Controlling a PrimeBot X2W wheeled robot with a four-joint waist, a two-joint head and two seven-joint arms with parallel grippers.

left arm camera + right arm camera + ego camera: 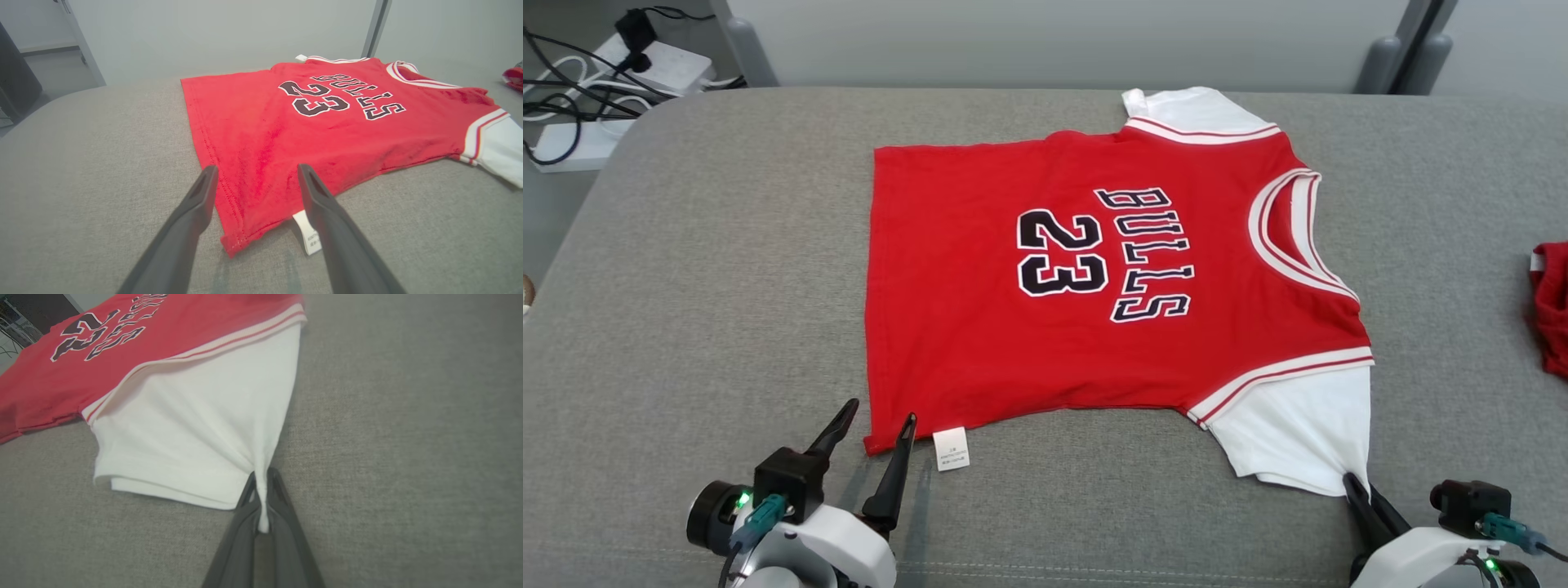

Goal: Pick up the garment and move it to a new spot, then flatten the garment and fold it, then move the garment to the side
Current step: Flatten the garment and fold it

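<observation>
One corner is held, the right gripper (261,477) pinched on the white sleeve (1298,425) of the Bulls jersey (980,327) flat on the grey cushion (686,286); the left gripper (880,410), jaws wide astride the hem corner (233,245), should close before both lift.

Soft matt cloth lying on a coarse grey weave

The garment (980,327) is showing smooth red knit with white ribbed trim, the cushion (703,269) is looking rough and woven, and the left gripper (881,409) is showing dark matt plastic fingers (894,474).
</observation>
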